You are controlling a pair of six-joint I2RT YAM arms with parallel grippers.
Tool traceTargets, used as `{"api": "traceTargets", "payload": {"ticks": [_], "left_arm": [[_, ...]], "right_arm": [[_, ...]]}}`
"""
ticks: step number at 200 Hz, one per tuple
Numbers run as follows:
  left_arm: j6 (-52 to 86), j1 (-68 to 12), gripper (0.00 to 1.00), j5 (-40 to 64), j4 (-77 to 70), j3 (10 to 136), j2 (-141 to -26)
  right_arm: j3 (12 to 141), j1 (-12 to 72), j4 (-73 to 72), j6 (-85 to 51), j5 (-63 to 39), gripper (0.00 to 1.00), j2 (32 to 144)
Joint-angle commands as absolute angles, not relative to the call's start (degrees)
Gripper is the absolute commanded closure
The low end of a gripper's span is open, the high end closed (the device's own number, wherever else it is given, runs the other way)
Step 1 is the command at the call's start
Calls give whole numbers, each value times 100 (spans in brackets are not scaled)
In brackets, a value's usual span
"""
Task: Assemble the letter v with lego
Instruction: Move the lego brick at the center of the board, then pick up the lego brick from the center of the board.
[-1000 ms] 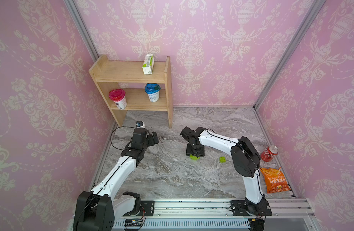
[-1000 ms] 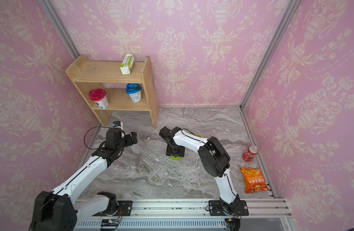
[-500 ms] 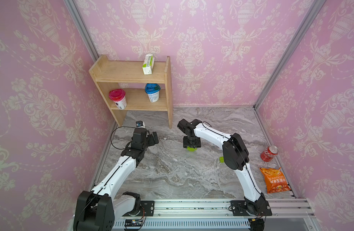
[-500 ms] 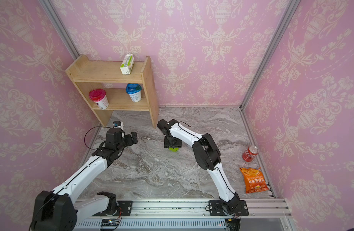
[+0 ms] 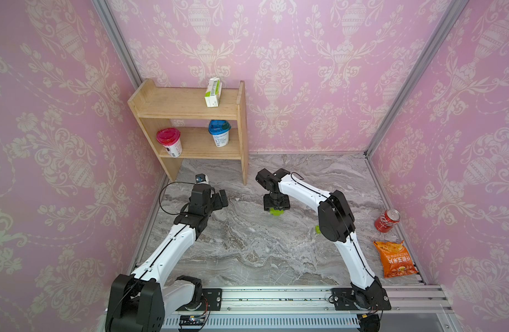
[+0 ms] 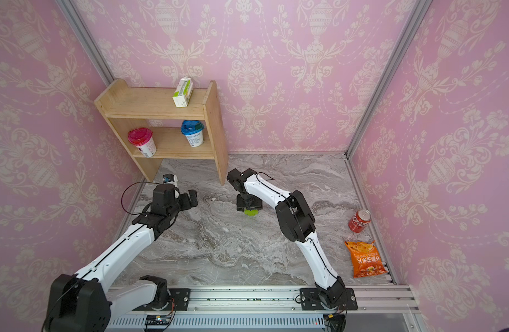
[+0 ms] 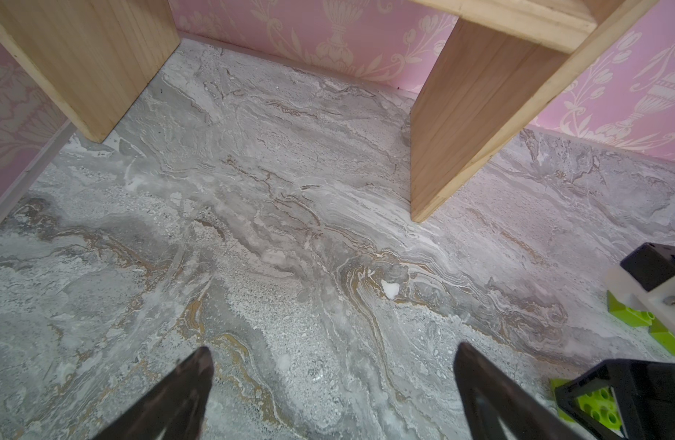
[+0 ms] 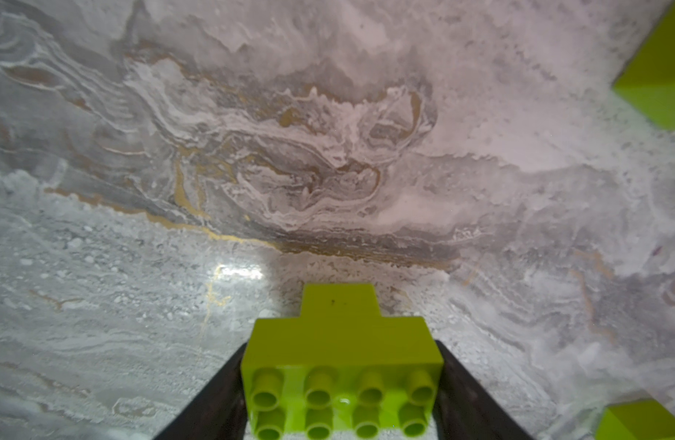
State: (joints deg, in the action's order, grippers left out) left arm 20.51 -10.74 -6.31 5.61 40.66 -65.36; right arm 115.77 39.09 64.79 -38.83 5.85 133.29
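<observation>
**Top views.** The right pincer (image 5: 276, 204) stood low over the middle of the marble table (image 5: 247, 253). A lime-green lego piece (image 5: 275, 212) showed just beneath it in both top views. One loose brick (image 5: 317, 229) lay apart, half hidden by the right arm's elbow. The left pincer (image 5: 220, 199) hung wide open and empty near the wooden shelf (image 5: 190, 103).

**Left wrist view.** The left fingers (image 7: 191, 388) were spread wide with bare table between them. Further green bricks (image 7: 633, 316) lay at the frame's edge, beside the right pincer.

**Right wrist view.** The piece proved to be a long brick (image 8: 341, 365) of eight studs with a square brick (image 8: 339, 301) joined to it. The right fingers (image 8: 221, 400) lay close against both its ends. Whether they clamped it or had let go could not be told. Two spare bricks (image 8: 660, 76) sat near the frame's edge.

**Assessment.** The work appeared to be at an early stage. Only the point of the letter v seemed joined, and both stepped arms remained to be built. The bricks looked glossy, clean and undamaged.
</observation>
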Motion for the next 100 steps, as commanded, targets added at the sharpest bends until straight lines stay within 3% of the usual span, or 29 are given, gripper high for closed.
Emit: {"api": "traceTargets", "payload": {"ticks": [1, 18, 40, 69, 100], "left_arm": [[2142, -1115, 1, -625, 688, 4145, -6587], [2162, -1116, 1, -603, 703, 4118, -6574], [2196, -1118, 1, -611, 703, 4096, -6574], [2199, -1118, 1, -613, 685, 4102, -6607], [2222, -1119, 1, -543, 676, 4121, -6695]], "right_arm": [[11641, 3911, 6679, -3753, 553, 16, 13028], [11660, 3900, 6732, -3735, 566, 9, 12768], [11265, 3744, 6673, -3786, 615, 8, 12176], [10465, 3105, 6232, -3912, 766, 18, 11615], [10656, 2548, 6074, -3945, 861, 24, 12032]]}}
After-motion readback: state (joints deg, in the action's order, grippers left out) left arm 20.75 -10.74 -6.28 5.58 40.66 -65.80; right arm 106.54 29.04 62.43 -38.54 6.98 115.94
